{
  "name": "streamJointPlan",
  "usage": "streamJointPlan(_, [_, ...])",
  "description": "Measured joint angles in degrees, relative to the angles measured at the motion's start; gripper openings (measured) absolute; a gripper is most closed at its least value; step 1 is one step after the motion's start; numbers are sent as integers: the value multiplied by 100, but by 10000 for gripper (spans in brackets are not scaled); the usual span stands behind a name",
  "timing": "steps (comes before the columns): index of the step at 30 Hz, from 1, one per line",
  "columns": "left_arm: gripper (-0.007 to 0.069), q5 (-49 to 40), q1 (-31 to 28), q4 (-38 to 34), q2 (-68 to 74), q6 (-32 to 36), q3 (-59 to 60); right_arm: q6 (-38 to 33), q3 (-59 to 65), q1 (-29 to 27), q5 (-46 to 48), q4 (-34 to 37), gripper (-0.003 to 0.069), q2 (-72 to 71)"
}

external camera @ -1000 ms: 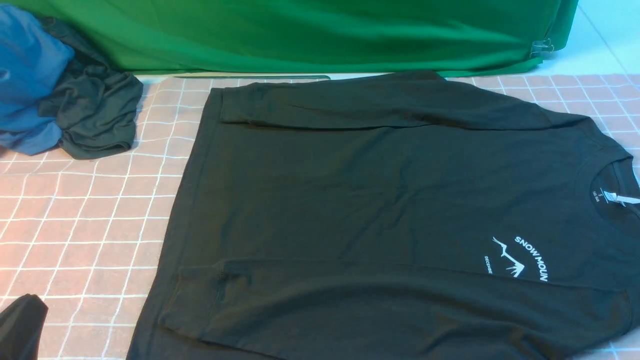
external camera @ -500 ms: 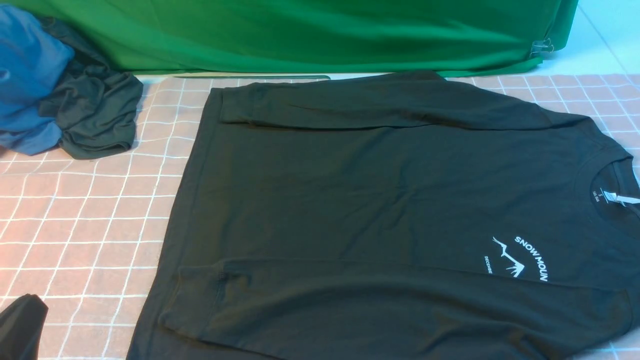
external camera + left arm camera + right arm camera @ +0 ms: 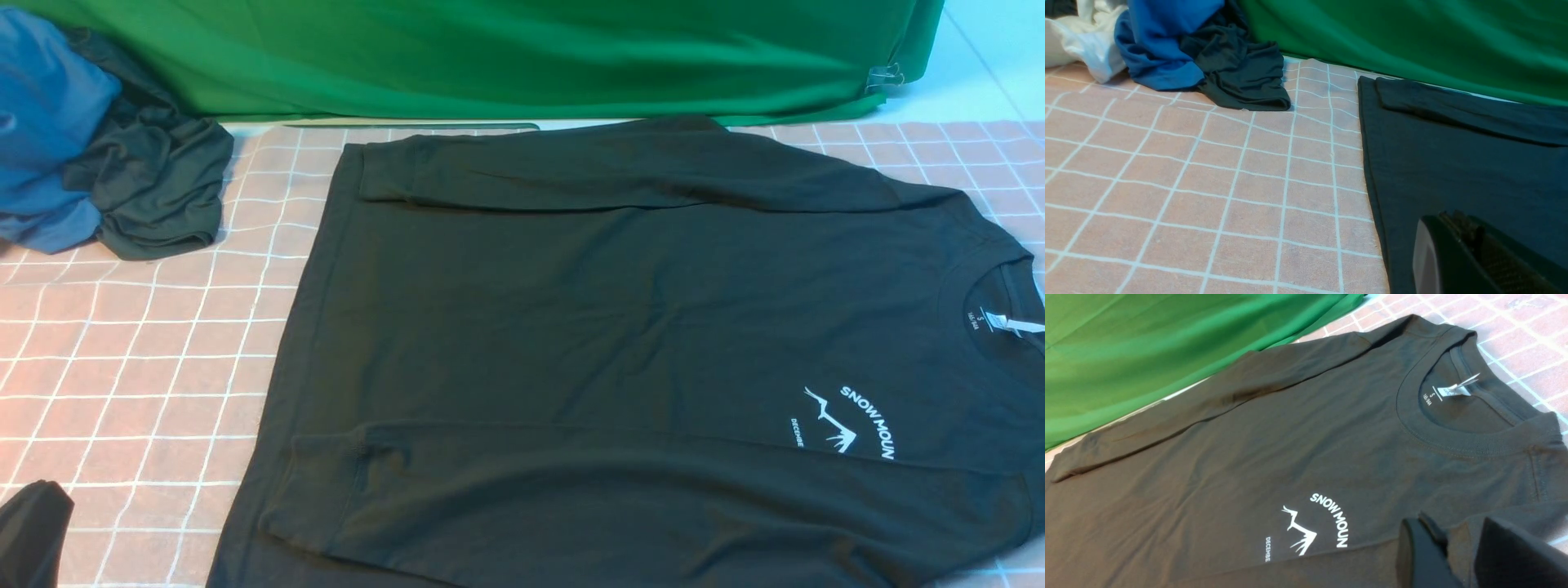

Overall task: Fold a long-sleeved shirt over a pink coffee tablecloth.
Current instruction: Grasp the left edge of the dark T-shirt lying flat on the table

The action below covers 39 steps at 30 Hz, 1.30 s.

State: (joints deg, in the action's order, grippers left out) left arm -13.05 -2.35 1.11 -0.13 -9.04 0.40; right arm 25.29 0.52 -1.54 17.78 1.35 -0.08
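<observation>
I see the pink coffee tablecloth (image 3: 147,359) spread across the work surface, with the green backdrop cloth (image 3: 490,57) hanging behind it. The long-sleeved shirt (image 3: 620,310) lies flat on the tablecloth's middle and right, neck to the right, both sleeves folded in over the body. At far left a blue cloth (image 3: 41,122) and a dark grey-green garment (image 3: 155,188) sit bunched together, apart from the shirt. My right gripper (image 3: 1453,535) hovers part open over the shirt by the near shoulder. My left gripper (image 3: 1447,228) is pressed together at the near left. The white mountain print (image 3: 849,420) sits beside the near sleeve.
</observation>
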Motion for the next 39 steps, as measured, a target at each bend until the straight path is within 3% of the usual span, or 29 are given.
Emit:
streamJointPlan(13, [15,797,0,38,0,0,0,0,0,0,0,0,246,0])
streamJointPlan(27, [15,1026,0,117,0,-32,0,7,0,0,-380,21,246,0])
streamJointPlan(34, [15,1305,0,-921,0,-592,0,859,0,0,-1069,48,246,0])
streamJointPlan(39, [15,1500,0,-1623,0,-1176,0,1010,0,0,-1434,48,246,0])
